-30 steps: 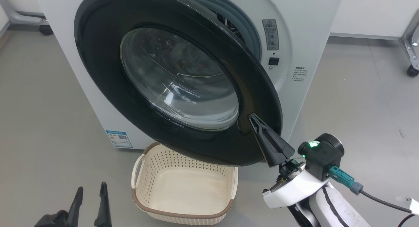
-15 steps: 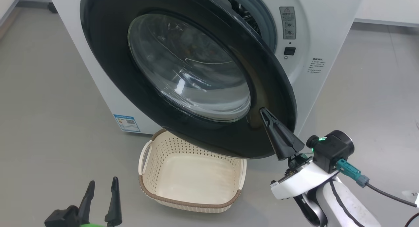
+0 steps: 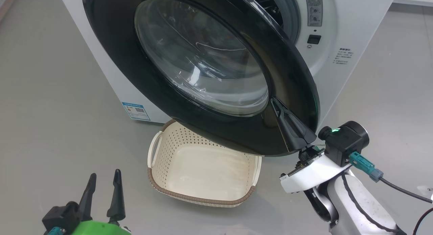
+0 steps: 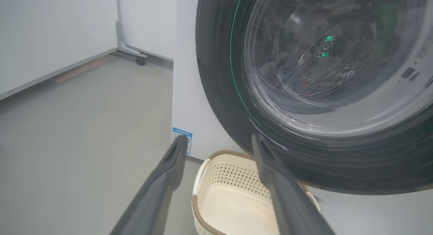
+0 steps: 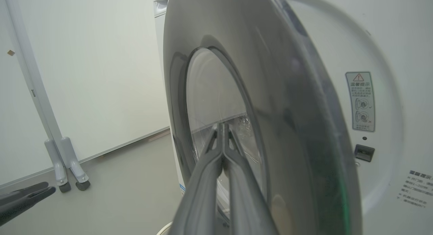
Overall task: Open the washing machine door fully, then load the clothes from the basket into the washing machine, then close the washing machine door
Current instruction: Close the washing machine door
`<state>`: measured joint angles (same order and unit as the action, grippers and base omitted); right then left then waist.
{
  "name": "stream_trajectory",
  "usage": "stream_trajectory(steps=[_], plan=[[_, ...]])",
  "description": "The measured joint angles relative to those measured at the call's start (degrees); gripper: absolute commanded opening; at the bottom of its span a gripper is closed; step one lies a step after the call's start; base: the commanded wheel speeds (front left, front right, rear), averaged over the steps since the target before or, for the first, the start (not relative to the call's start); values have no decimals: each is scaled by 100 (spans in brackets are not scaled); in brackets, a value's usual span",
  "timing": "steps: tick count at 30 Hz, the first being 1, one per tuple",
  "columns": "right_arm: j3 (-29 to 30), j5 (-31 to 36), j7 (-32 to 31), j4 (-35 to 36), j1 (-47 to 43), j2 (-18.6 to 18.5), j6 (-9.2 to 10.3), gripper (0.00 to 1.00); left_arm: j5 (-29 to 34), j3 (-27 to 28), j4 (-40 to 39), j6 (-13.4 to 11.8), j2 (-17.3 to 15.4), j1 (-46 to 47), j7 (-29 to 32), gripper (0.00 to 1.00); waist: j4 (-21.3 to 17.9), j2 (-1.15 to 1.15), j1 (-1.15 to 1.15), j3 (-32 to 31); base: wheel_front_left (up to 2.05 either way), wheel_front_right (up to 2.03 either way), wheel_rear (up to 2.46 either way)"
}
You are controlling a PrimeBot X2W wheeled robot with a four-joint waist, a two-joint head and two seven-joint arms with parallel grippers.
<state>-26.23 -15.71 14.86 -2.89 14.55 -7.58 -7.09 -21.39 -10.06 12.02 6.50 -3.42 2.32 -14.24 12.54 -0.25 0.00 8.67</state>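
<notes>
at 4 o'clock on the washing machine door (image 3: 203, 69), the right gripper (image 3: 274, 103) rests its tip on the glossy black rim, just outside the glass bowl. its jaws are pressed together with nothing between them. the left gripper (image 3: 104, 174) hangs at 7 o'clock in the head view, jaws wide apart, holding nothing. the door stands partly swung out from the washing machine (image 3: 341, 35) and overhangs the basket (image 3: 189, 142) at 6 o'clock. the gap shows at 2 o'clock, so the hinge is judged to lie at 9 o'clock.

handling: the door is judged rigid, fairly heavy, and free to pivot on its hinge only. the rim looks slick, so a closed tip may skate across it. push on the rim near the free edge at 3 o'clock, clear of the glass, for best leverage.
</notes>
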Motion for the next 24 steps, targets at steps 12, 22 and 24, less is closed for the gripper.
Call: stream_trajectory(steps=[12,22,24], plan=[[-1,-1,0,-80,131,-16,0,0,-25,69,-41,25,25,49,-1,100,-80,0,0,200,0,0,0],[23,0,0,-91,357,-15,0,0,-30,80,-77,47,55,132,-15,100,-195,0,0,441,0,0,0],[32,0,0,-92,378,-15,0,0,-30,80,-79,47,59,140,-15,100,-226,0,0,490,0,0,0]])
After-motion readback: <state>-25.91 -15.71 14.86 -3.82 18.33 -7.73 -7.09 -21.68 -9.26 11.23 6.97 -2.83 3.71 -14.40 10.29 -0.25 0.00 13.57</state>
